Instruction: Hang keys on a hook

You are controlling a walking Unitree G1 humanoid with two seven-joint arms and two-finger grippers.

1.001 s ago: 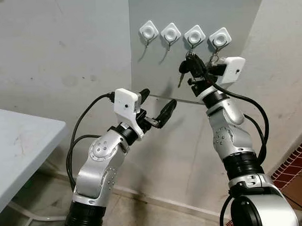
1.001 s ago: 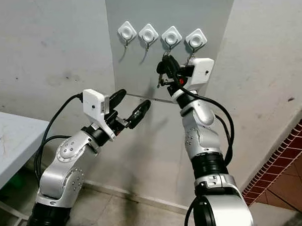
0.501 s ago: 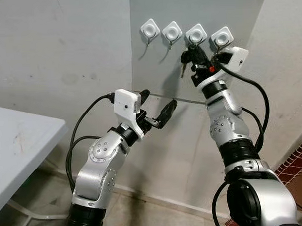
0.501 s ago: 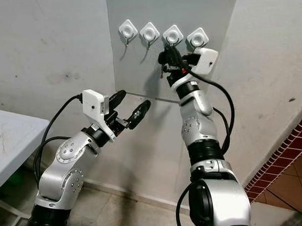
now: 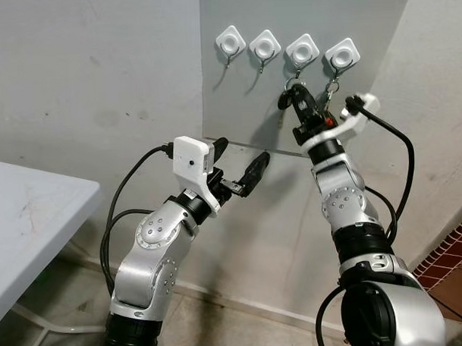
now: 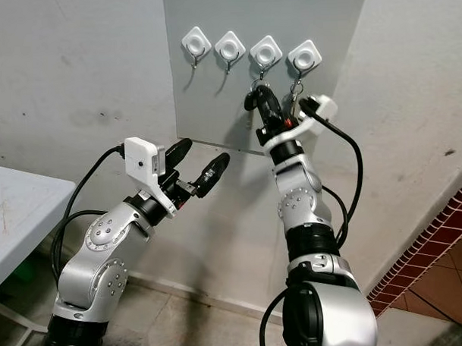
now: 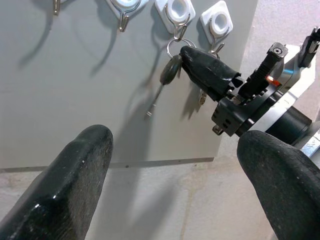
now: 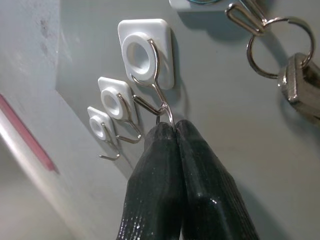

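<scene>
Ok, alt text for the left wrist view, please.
The right gripper, fingers closed, holds a black-headed key whose ring hangs on the third hook of a grey wall board. The left gripper's two black fingertips sit spread wide in the foreground.

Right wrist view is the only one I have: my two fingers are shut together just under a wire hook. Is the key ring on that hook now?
Observer: It appears so. In the left wrist view the key ring loops over the third hook from the left, and the right gripper is pinched at it.
Operator: Does a key hang from it?
Observer: Yes, a black-headed key hangs below the ring, its blade against the grey board.
Operator: Where is the left arm?
Observer: The left gripper is open, lower down near the board's bottom edge, apart from the hooks.
</scene>
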